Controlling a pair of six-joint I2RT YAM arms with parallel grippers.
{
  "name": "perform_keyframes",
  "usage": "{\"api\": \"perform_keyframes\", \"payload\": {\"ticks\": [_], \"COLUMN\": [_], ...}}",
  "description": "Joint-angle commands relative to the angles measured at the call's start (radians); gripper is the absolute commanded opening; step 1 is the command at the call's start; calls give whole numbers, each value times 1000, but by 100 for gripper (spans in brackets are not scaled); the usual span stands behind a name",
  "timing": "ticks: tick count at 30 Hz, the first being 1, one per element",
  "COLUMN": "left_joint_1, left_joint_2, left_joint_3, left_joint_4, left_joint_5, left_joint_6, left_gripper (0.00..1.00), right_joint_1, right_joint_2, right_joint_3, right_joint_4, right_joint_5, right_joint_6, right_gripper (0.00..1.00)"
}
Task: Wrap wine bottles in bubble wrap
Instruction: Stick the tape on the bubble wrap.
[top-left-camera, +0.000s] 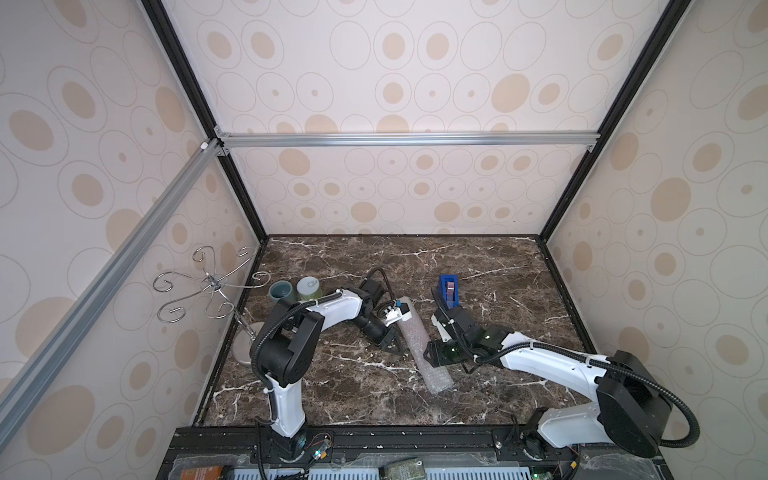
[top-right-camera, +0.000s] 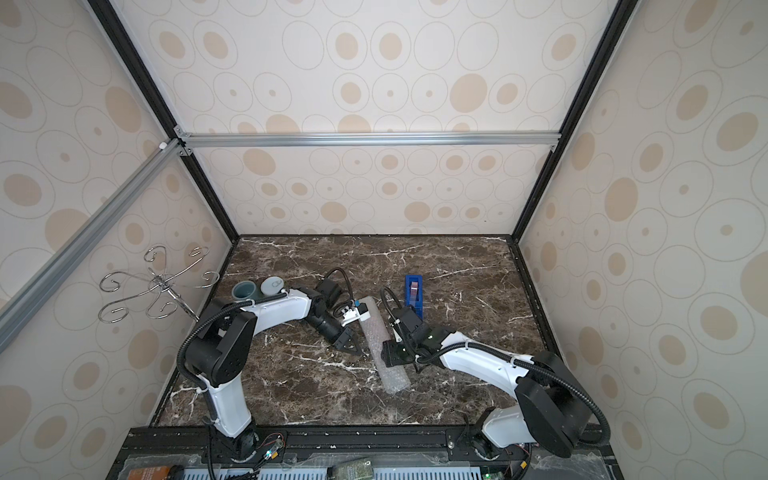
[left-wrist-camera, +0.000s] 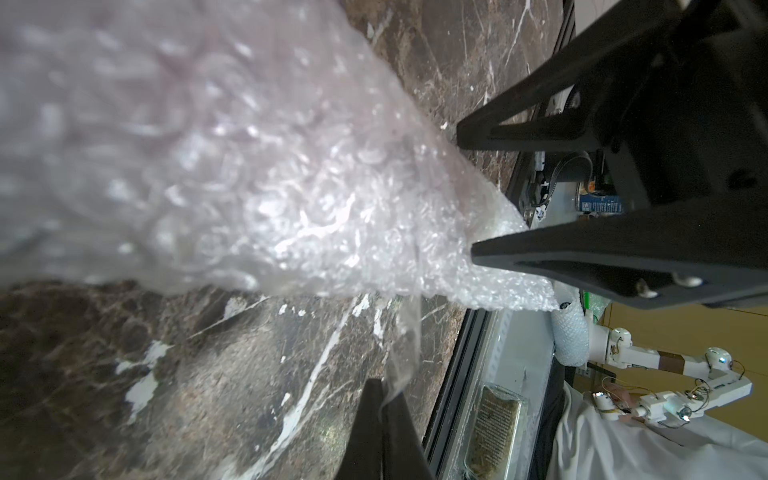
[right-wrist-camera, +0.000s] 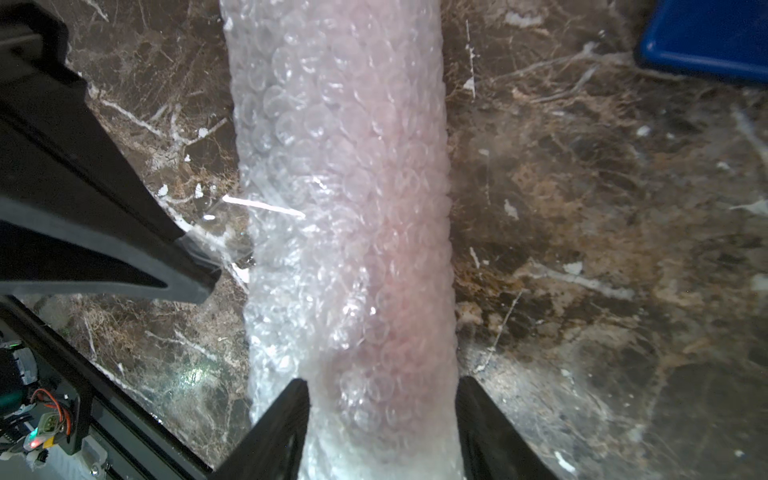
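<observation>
Where the marble table (top-left-camera: 519, 291) reaches its 9 o'clock edge, a chrome wire stand (top-left-camera: 210, 286) rises with curled hooks. Toward 10 o'clock a grey cup (top-left-camera: 280, 291) and a green-and-white jar (top-left-camera: 309, 288) stand side by side, just beyond the left arm's white link.

Near the table's middle, the left gripper (top-left-camera: 397, 352) sits low beside the 9 o'clock flank of the wrap (top-left-camera: 413, 340). Its jaws are pressed together and pinch a smooth clear strip (right-wrist-camera: 224, 237) that runs to the wrap's side (tape or a loose film edge, I cannot tell which).

The wrap is rolled into a long tube that lies flat on the table, its axis running from 11 o'clock to 5 o'clock across the centre. The bottle (right-wrist-camera: 399, 291) lies inside this tube. In the right wrist view it shows only as a pink tint through the bubbles, and its neck and cap cannot be made out. Both top views show just the whitish roll.

From the tube's 3 o'clock side the right gripper (top-left-camera: 431, 356) straddles it, a little toward the 5 o'clock end. Its jaws are spread to the tube's width, one finger against each flank, not yet clasping the wrap.

At 1 o'clock from the centre a blue dispenser (top-left-camera: 448, 289) stands on the marble, apart from the tube.
</observation>
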Motion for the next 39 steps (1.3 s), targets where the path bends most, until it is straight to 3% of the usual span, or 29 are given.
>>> {"api": "perform_keyframes", "payload": {"ticks": [1, 14, 27, 39], "left_joint_1": [7, 9, 11, 29], "left_joint_2": [10, 40, 48, 16], "left_joint_3": [-4, -4, -1, -14], "left_joint_4": [3, 6, 18, 46], "left_joint_5": [0, -16, -13, -10], "left_joint_6": [41, 44, 28, -12], "left_gripper": [0, 0, 0, 0], "right_joint_1": [8, 8, 6, 7], "right_joint_2": [3, 2, 154, 87], "right_joint_3": [38, 139, 249, 224], "right_joint_4": [-24, -48, -30, -22], "right_joint_5": [18, 48, 3, 69], "right_joint_6": [-7, -35, -64, -52], "right_gripper": [60, 58, 56, 57]}}
